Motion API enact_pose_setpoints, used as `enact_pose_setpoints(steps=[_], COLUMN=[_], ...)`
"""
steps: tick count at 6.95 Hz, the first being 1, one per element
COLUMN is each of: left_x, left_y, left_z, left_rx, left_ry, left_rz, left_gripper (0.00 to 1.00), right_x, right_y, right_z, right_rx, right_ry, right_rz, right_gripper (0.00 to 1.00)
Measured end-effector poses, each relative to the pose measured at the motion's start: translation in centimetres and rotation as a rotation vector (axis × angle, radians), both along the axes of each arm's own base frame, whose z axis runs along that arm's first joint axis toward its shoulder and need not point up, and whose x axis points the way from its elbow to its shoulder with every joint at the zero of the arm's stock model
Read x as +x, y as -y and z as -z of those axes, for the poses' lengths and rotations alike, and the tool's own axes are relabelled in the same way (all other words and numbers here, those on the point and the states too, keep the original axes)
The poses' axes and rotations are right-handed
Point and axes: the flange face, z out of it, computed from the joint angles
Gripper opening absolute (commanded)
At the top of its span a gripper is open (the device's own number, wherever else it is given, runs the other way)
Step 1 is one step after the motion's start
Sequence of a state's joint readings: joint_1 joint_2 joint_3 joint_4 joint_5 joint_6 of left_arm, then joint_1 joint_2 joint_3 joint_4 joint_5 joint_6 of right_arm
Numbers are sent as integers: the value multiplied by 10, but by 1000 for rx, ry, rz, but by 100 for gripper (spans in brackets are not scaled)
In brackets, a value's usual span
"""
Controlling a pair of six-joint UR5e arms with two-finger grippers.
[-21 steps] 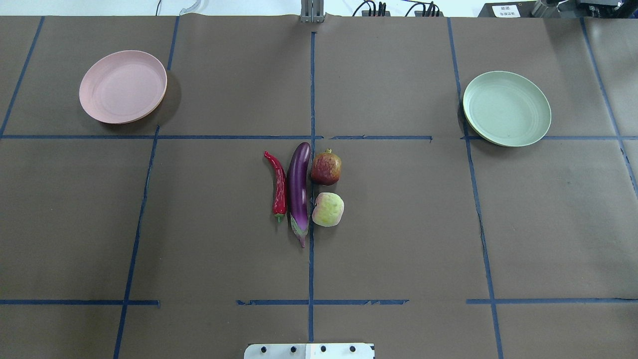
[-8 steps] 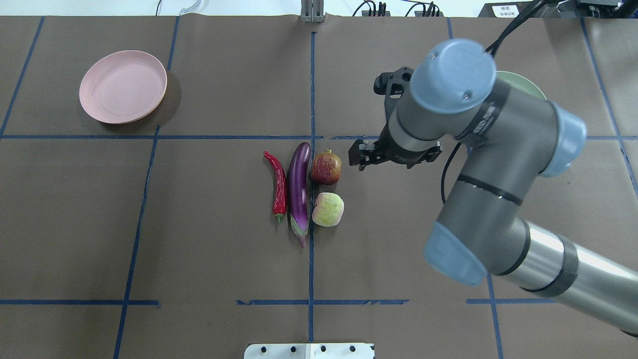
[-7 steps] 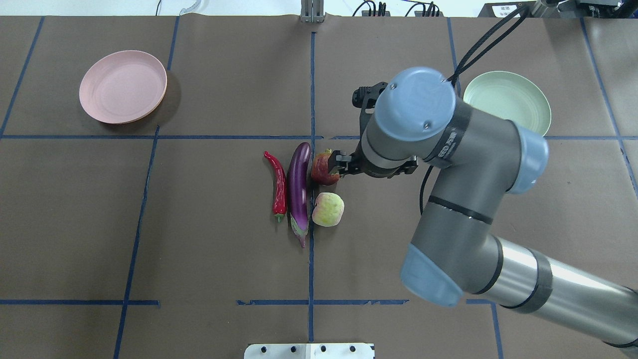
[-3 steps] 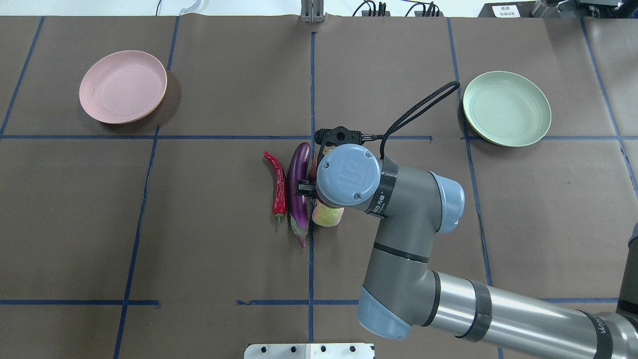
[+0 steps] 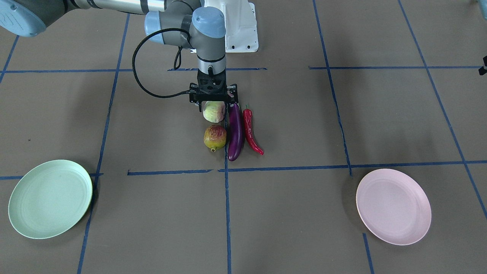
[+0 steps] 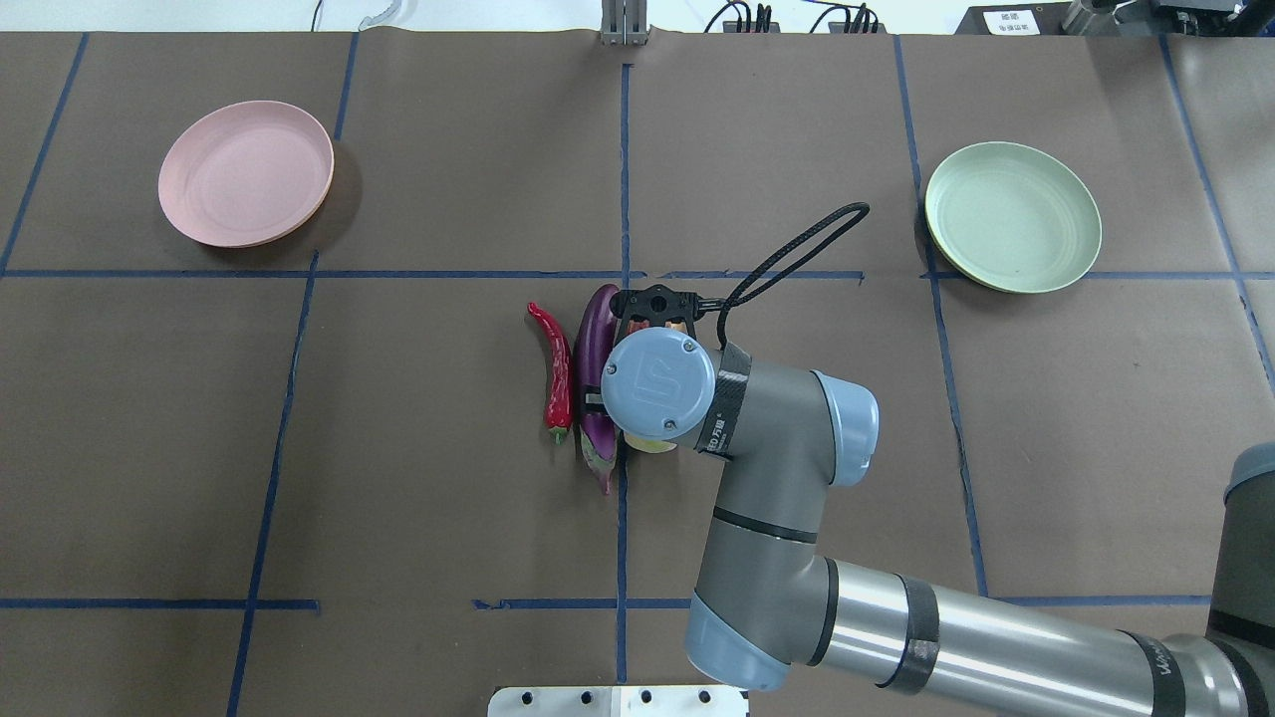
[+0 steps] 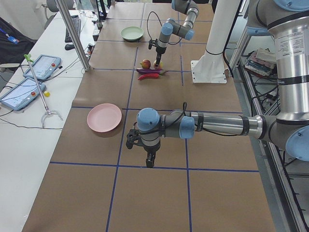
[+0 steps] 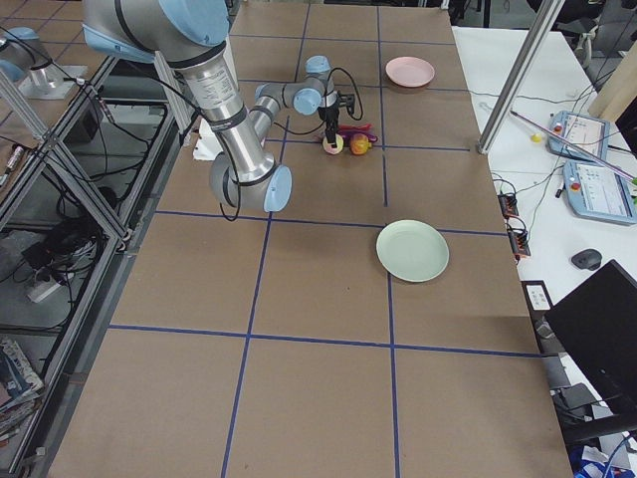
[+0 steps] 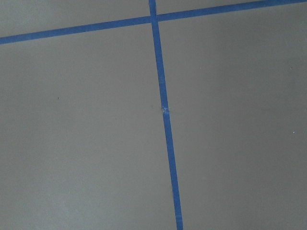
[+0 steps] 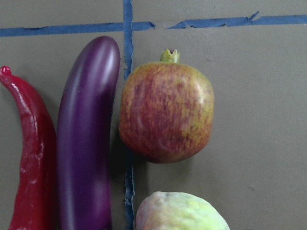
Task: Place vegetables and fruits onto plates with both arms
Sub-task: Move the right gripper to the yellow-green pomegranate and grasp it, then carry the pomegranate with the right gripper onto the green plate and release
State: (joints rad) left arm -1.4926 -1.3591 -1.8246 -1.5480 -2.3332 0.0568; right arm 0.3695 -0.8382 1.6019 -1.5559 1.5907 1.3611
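The purple eggplant [image 5: 236, 133] and the red chili [image 5: 251, 131] lie side by side at the table's middle, with the yellow-red fruit [image 5: 215, 137] and the pale green fruit [image 5: 214, 111] beside them. My right gripper [image 5: 215, 103] points down over the pale green fruit, open, one finger on each side of it. The right wrist view shows the yellow-red fruit [image 10: 165, 112], the eggplant [image 10: 86, 139] and the chili [image 10: 29, 158]. The mint plate [image 6: 1013, 216] and the pink plate [image 6: 245, 171] hold nothing. My left gripper [image 7: 150, 162] hangs over bare table far from the produce; I cannot tell whether it is open or shut.
The white base block [image 5: 237, 26] stands behind the produce on the robot's side. A black cable loop [image 6: 797, 249] arcs off the right wrist. Blue tape lines [image 9: 165, 120] cross the brown table cover.
The right arm came in from the right, passed over the yellow-red fruit and moved toward the robot's side to stand over the pale green fruit. The produce and plates have not moved.
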Motion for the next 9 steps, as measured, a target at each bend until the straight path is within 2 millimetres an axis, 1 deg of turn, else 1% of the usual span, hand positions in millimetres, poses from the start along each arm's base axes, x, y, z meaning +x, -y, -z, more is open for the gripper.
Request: enact_pose_setpoints(steps=[1,2,3,4,5,6,7,8,9], left_x=[0,0,0,0,1,1,1,1,1], left_y=[0,0,0,0,0,0,0,0,0], left_z=[-1,-2,-3,-3,-4,-4,-4,-4,-4], left_rx=[-1,-2,-3,-4,-5,-5,-6,-6,-5], left_ry=[0,0,0,0,0,0,0,-1,-1], left_rz=[-1,-1,-1,-1,-1,-2,-3,-3,-3], left_gripper=[100,100,100,100,100,100,100,100,100], right_x=[-3,-2,9,32,67,106,152,203,252], right_y=[-2,-3,-4,-1,12,38,78,119,157], right_z=[-1,2,9,22,34,32,15,-10,-44], right_rx=[-2,-3,0,-2,-4,12,42,64,75], right_ry=[-3,0,7,4,-4,-17,-43,-68,-80], right_rz=[4,9,10,11,26,57,104,161,218], right_gripper=[0,0,0,0,0,0,0,0,0])
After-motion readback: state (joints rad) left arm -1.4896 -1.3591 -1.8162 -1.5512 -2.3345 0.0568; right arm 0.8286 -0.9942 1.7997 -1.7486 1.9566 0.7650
